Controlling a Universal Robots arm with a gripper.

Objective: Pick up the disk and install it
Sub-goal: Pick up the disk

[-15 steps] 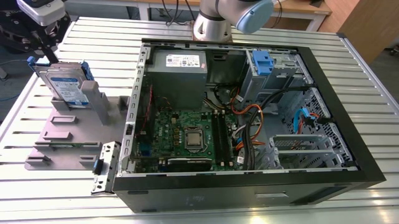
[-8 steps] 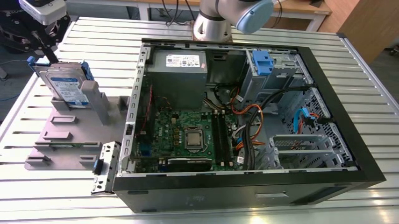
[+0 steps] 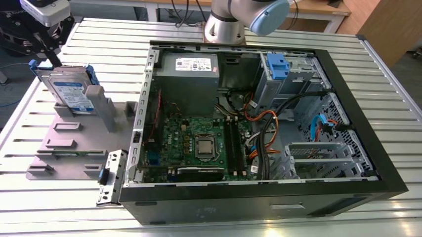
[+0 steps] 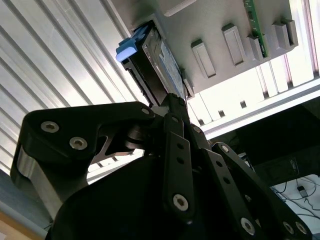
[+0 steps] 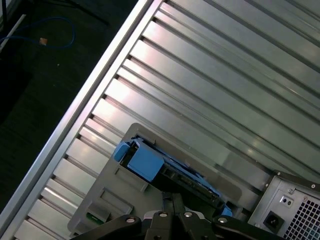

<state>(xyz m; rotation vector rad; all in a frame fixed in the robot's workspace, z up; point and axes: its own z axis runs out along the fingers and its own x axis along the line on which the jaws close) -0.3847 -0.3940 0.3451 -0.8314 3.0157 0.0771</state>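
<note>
The disk (image 3: 71, 91) is a silver drive with a white-and-blue label and a blue bracket. It stands on edge in a slot of the grey holder (image 3: 66, 148) on the exterior view's left. My gripper (image 3: 54, 61) hangs just above it with its black fingers drawn together at the disk's top edge. In both wrist views the disk (image 4: 155, 55) (image 5: 150, 162) sits in the holder and the gripper (image 4: 175, 99) (image 5: 173, 197) narrows to a point at its edge. I cannot tell whether the tips pinch any part of it.
An open computer case (image 3: 369, 163) lies at the centre and right, with the motherboard (image 3: 197, 143), the power-supply box (image 3: 188, 69) and a blue-latched drive cage (image 3: 280, 69) inside. A loose metal bracket (image 3: 110, 177) lies beside the case. The arm's base (image 3: 228, 24) stands behind it.
</note>
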